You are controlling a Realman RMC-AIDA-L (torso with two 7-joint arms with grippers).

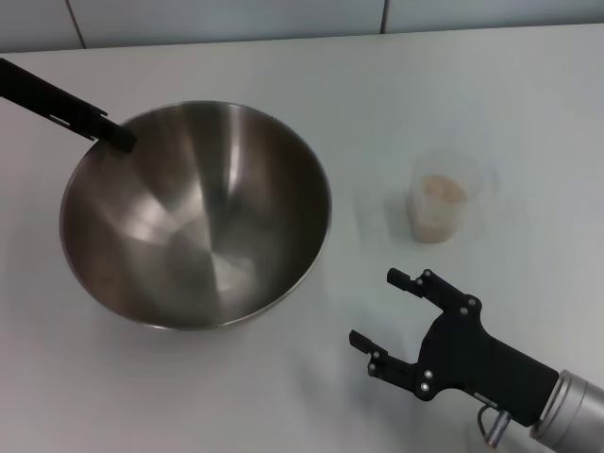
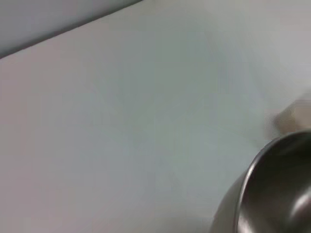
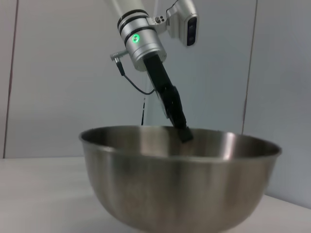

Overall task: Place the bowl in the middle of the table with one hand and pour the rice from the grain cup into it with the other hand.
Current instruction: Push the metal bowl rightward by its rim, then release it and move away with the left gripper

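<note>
silver bowl [image 1: 193, 217], white table [image 1: 236, 396]; off-white rice [image 1: 442, 193], black right pincer [image 1: 392, 311]

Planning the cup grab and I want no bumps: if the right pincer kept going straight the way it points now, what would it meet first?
Probably the large round stainless-steel bowl. The open black right pincer aims at its near side, and the right wrist view shows it straight ahead. The small clear plastic grain cup sits off that line, though depth is unclear.

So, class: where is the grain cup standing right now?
In the head view the grain cup stands upright on the table, on the robot's right, beside the bowl but apart from it, just beyond the open right claw.
</note>
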